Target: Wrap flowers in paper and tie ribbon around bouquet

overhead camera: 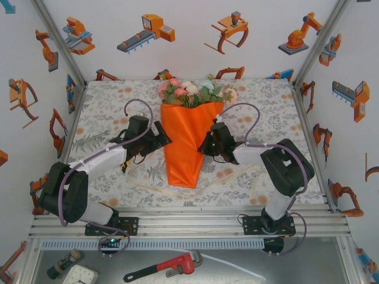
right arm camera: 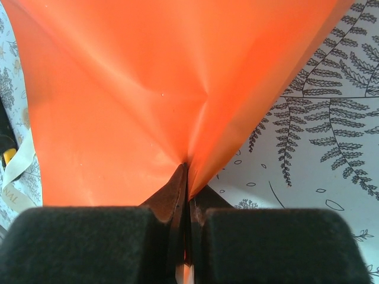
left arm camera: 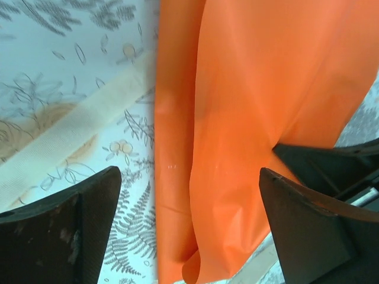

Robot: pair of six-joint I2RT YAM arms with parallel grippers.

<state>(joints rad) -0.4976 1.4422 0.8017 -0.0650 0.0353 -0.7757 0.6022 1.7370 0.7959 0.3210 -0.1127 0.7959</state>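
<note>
I am holding my right gripper (overhead camera: 208, 142) against the right side of the orange paper (overhead camera: 186, 142), and its jaws are pressing together on a fold of that sheet. In the right wrist view the paper (right arm camera: 148, 89) is puckering into a sharp crease exactly where the two dark fingertips are meeting, so my right gripper (right arm camera: 185, 171) is pinching paper and nothing else.

My left gripper (overhead camera: 161, 138) is sitting at the opposite, left edge of the paper with its jaws spread wide. From the left wrist, my left gripper (left arm camera: 189, 183) is straddling the paper's left edge: one finger (left arm camera: 77, 231) is hovering over bare tablecloth (left arm camera: 47, 47), and the other is above the orange paper, near that edge. I cannot tell whether either finger is touching the sheet.

The paper is lying in the middle of the grey floral tablecloth (overhead camera: 106, 112) as a cone, narrowing towards my bases. The flowers (overhead camera: 192, 92) are spilling out of its wide far end, pink, white and pale green with leaves.

The ribbon (left arm camera: 71, 136) is lying flat on the cloth, running diagonally up to the paper's left edge, not around the cone. A loop of ribbon (right arm camera: 15, 171) is also showing at the left of the right wrist view.
</note>
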